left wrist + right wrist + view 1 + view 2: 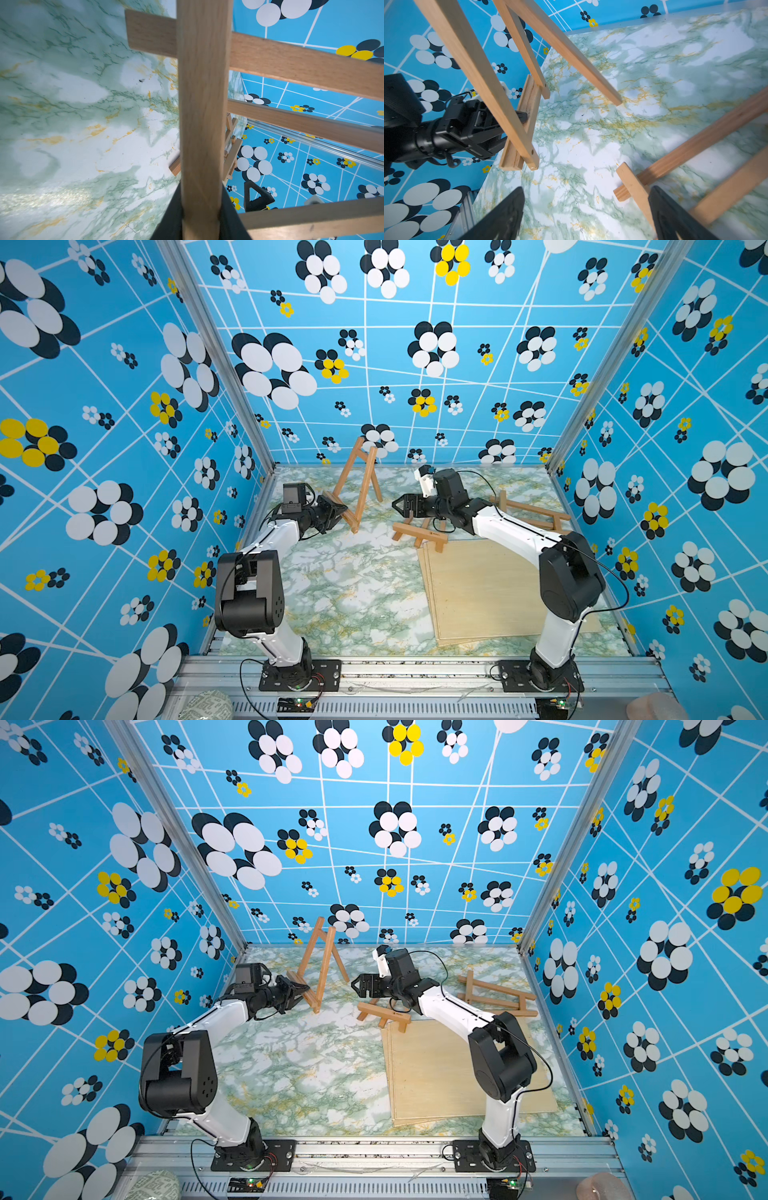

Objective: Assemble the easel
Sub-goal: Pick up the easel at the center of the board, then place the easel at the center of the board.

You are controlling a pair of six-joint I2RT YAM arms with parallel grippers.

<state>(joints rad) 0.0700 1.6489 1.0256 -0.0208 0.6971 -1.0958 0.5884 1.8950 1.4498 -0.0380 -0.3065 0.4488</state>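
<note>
Left tool [341, 510] grips the easel [366, 481] — right tool [397, 506] gapes.

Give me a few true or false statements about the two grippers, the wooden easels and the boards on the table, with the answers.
1. The left gripper is shut on the standing easel. True.
2. The right gripper is holding an easel. False: its jaws are open and empty, above the fallen easel in the middle of the table.
3. All the easels stand upright. False: only one stands; the fallen easel and the far easel both lie down.
4. The boards lie flat on the table, partly under the right arm. True.
</note>
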